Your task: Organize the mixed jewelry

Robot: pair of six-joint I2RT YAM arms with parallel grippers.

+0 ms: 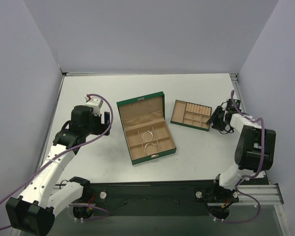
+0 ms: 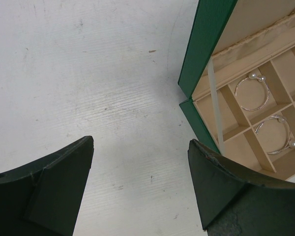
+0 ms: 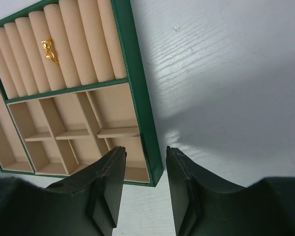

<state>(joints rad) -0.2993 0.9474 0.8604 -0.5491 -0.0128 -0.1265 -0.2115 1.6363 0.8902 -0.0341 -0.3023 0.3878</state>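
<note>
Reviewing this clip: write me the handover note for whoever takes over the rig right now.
Left gripper: open, over bare table beside the green box, holding nothing.
Right gripper: jaws a narrow gap apart at the small tray corner; I cannot tell whether they pinch its rim.
Done: first bangle and second bangle each lie in a box compartment; the gold ring sits between the tray's rolls.
Also done: the chain is stowed at the green box's lid pocket.

Left arm [image 1: 46, 172]: white tubes with black joints.
Right arm [image 1: 255, 147]: big black joint, white lower part.
Cables [image 1: 110, 114]: purple, looping.
Claw fingers [image 2: 49, 182]: dark, wedge-shaped.
</note>
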